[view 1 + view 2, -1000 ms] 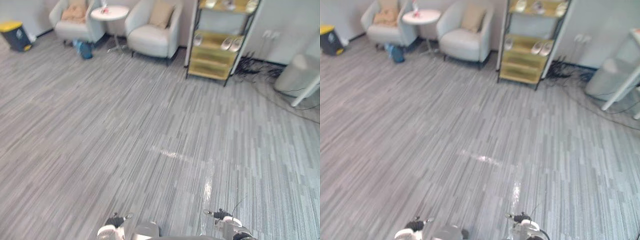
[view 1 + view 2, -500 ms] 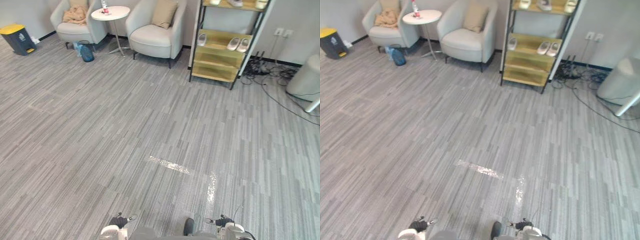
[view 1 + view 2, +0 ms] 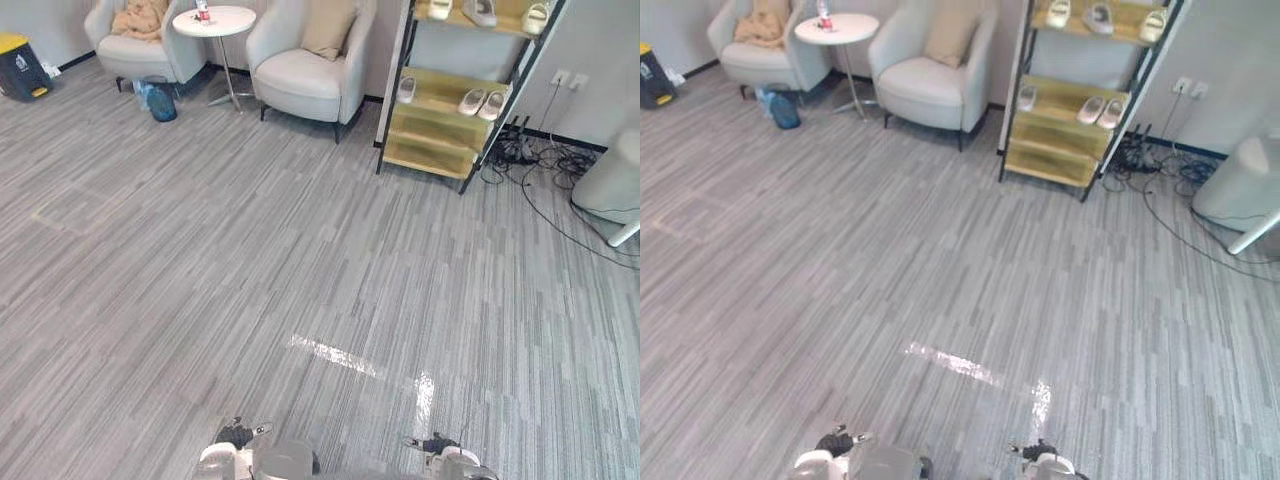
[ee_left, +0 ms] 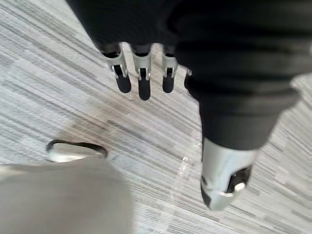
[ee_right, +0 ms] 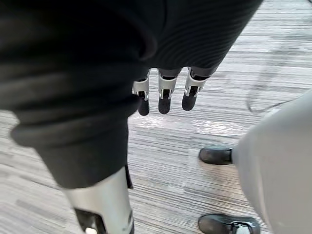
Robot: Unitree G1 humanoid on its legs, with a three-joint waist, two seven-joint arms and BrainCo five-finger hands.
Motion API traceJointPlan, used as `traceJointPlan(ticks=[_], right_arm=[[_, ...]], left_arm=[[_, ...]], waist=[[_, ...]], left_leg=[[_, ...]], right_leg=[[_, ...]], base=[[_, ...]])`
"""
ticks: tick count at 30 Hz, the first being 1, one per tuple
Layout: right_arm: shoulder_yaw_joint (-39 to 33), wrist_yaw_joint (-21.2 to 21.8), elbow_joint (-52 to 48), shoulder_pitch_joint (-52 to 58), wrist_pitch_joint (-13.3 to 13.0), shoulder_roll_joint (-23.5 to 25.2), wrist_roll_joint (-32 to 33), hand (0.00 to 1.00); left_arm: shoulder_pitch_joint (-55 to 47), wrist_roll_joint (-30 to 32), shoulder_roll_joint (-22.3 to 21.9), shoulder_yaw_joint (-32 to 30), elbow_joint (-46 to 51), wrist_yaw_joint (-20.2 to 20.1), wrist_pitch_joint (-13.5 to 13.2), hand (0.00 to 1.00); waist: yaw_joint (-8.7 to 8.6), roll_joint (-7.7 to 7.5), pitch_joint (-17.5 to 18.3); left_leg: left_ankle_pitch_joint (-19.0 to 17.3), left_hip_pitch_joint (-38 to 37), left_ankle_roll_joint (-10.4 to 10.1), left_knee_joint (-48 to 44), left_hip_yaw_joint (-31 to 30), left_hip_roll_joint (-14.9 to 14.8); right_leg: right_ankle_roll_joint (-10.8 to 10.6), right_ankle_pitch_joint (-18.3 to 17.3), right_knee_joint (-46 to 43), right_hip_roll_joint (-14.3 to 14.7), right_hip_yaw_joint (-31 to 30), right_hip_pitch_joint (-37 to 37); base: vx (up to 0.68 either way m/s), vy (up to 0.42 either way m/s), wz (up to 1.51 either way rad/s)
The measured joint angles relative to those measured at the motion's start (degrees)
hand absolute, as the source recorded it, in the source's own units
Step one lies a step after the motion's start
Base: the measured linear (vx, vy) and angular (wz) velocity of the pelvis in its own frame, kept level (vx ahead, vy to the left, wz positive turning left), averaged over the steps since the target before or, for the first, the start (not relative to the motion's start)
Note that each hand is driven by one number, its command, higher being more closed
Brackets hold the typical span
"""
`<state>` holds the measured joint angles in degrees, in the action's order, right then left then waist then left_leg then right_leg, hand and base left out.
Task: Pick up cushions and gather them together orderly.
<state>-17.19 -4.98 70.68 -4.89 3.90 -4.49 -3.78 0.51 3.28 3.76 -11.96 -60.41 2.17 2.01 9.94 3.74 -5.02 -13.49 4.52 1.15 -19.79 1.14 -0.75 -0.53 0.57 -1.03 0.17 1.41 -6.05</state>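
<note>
Holding nothing in left hand (image 4: 143, 83) or right hand (image 5: 165, 95), fingers straight and slack, thumbs apart. Facing bare floor (image 3: 300, 260), well apart from any cushion. Far off, can see a beige cushion (image 3: 328, 25) upright in the white armchair (image 3: 300, 80) beside the round table (image 3: 215, 20), and a tan bundle (image 3: 138, 18) on the other armchair (image 3: 130, 58), cushion or throw, cannot tell. Could snag the floor cables (image 3: 522, 158) by the shoe shelf (image 3: 445, 110) if drifting right, or knock the table when reaching

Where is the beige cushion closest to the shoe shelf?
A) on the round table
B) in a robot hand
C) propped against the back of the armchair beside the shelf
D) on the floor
C: the beige cushion leans on the back of the armchair by the shoe shelf; left robot hand and right robot hand hang open, empty.
</note>
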Motion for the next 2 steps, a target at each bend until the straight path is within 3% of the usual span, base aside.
traceJointPlan(ticks=[2], right_arm=[[0.10,0.08,0.00,-0.02,0.00,-0.01,0.00,0.00]], left_arm=[[0.24,-0.02,-0.04,0.11,-0.01,0.00,0.00,0.00]], waist=[[-0.23,-0.03,0.20]], left_leg=[[0.32,-0.17,0.52,1.25,0.00,0.49]], right_leg=[[-0.01,0.01,0.54,-0.37,-0.14,0.17]], base=[[0.01,0.021,-0.01]])
